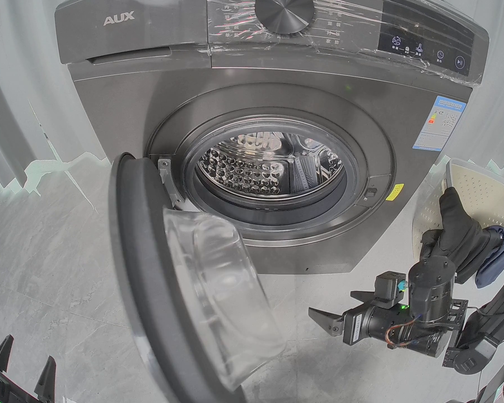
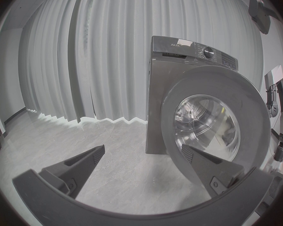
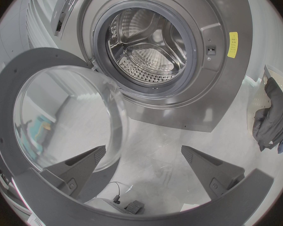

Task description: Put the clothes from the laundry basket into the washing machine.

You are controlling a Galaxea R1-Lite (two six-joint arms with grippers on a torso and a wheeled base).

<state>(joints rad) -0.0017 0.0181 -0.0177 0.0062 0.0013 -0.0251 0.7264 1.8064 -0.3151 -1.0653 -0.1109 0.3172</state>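
Tile floor [image 1: 50, 264] carries your washing machine [image 1: 123, 96], door [image 1: 145, 264] swung open toward 7 o'clock, pleated curtains [image 2: 85, 63] behind. At 3 o'clock the laundry basket [image 1: 484, 191] holds dark clothes [image 1: 459, 236] draped over its rim. Your right pincer [image 1: 337, 306] hangs at 4 o'clock, left pincer [image 1: 28, 354] at 8 o'clock, both spread apart.

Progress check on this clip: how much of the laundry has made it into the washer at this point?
Done: the door stands open, but the drum looks empty. In hand: nothing; the right claw is open above the floor near the laundry basket, and the left claw is open too. Left: the dark garment and blue garment, hanging at the basket's rim, both need loading.
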